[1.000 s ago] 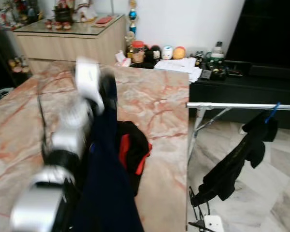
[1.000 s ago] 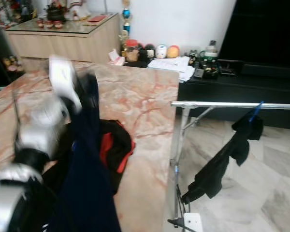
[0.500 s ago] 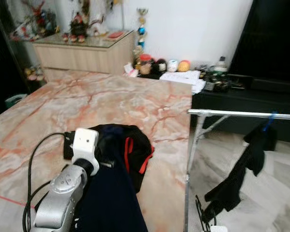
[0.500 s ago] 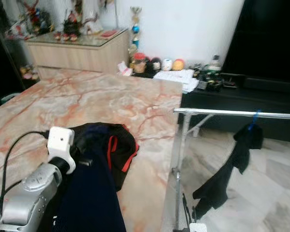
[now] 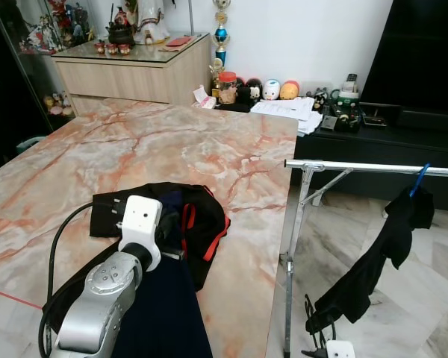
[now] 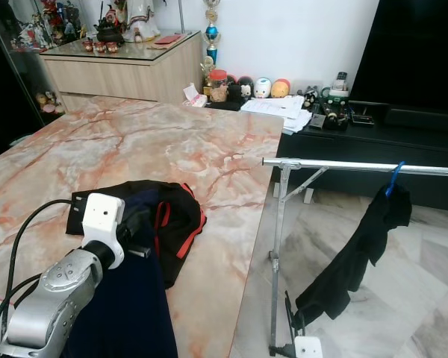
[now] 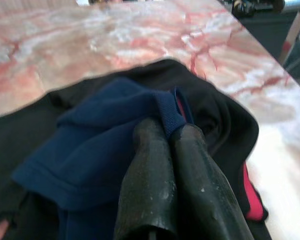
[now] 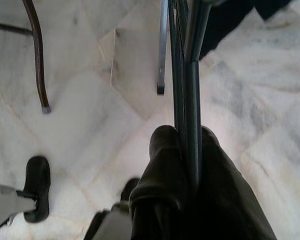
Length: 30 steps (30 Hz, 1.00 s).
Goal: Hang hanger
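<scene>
Hanger [image 8: 190, 95]: thin metal rod, clamped between the right gripper's fingers, hanging low over the pale tiled floor; shape beyond the rod too cropped to tell.
Right gripper [image 8: 182, 137]: closed tight on the hanger, no gap visible between the fingers.
Navy shirt [image 7: 105, 130]: collar pinched by the left gripper, body lying on the table toward the camera below the arm.
Left gripper [image 7: 165, 132]: closed, fingers pressed together on the navy collar just above the black-and-red garment [image 5: 201, 220].
Marble table [image 5: 149, 149]: holds the black-and-red garment near its right edge.
Clothes rail [image 5: 373, 168]: silver bar just right of the table, one black garment [image 5: 381, 257] already hung from a blue hanger hook [image 5: 420, 176].
Step in hand, judged: bringing hanger and shirt together before going to the rail.
Doing it well: keep the collar pinch firm, lift the navy shirt clear of the garment beneath, raise the hanger level to the neck opening, avoid snagging the rail's leg.
</scene>
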Tool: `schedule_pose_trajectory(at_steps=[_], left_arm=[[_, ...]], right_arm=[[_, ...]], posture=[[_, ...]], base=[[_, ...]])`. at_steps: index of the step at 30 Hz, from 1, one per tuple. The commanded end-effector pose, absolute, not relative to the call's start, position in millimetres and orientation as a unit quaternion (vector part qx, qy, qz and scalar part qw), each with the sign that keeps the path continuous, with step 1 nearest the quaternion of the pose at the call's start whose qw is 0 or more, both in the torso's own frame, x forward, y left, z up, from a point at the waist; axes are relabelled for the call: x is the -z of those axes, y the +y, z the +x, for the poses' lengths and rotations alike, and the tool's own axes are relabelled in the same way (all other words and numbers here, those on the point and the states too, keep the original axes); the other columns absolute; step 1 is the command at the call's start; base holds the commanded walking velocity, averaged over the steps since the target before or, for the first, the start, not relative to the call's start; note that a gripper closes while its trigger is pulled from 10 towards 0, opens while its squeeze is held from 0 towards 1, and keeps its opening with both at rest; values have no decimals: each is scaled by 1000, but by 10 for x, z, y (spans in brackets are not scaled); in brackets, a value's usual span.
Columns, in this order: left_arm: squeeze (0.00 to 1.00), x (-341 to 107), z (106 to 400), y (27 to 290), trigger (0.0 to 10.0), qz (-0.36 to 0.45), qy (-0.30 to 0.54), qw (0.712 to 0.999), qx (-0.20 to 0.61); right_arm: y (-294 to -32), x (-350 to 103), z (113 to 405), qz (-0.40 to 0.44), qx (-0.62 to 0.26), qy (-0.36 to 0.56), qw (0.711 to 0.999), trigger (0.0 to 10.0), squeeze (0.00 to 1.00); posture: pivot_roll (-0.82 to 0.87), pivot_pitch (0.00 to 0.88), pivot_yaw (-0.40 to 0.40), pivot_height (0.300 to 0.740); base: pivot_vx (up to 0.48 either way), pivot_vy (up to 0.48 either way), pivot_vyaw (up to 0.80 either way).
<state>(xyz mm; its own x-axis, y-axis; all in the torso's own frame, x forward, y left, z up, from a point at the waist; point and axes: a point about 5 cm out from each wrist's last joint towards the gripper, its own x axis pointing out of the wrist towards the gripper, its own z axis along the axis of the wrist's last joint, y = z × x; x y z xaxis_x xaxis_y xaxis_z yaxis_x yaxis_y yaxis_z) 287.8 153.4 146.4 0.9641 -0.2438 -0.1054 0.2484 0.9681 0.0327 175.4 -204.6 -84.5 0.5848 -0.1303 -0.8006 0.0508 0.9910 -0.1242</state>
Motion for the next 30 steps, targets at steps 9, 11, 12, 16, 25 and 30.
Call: schedule_pose_trajectory(at_steps=[9, 11, 12, 16, 25, 30], left_arm=[[1000, -1488, 2816, 1570, 10000, 45, 51, 991, 119], [1000, -1488, 2816, 1570, 10000, 45, 51, 991, 119], [1000, -1480, 2807, 1580, 10000, 52, 53, 990, 119], [1000, -1440, 2734, 1630, 10000, 72, 63, 987, 131], [1000, -1478, 2627, 1786, 10000, 75, 49, 989, 118], [0, -1580, 2605, 1804, 10000, 35, 3, 997, 70]], right_arm=[[-2017, 860, 1726, -42, 49, 452, 889, 10000, 0], [-2017, 860, 1726, -42, 49, 452, 889, 10000, 0], [-2017, 859, 1728, -42, 49, 452, 890, 10000, 0], [-2017, 859, 1730, -43, 49, 454, 889, 10000, 0], [-2023, 847, 1755, -46, 46, 452, 889, 10000, 0], [-2033, 842, 1762, -47, 48, 451, 890, 10000, 0]], posture=[[137, 16, 24, 740], [137, 16, 24, 740], [137, 16, 24, 740], [141, 15, 23, 740], [145, 12, 18, 740], [148, 14, 13, 740]], base=[[0, 0, 0], [0, 0, 0], [0, 0, 0], [0, 0, 0], [0, 0, 0], [0, 0, 0]])
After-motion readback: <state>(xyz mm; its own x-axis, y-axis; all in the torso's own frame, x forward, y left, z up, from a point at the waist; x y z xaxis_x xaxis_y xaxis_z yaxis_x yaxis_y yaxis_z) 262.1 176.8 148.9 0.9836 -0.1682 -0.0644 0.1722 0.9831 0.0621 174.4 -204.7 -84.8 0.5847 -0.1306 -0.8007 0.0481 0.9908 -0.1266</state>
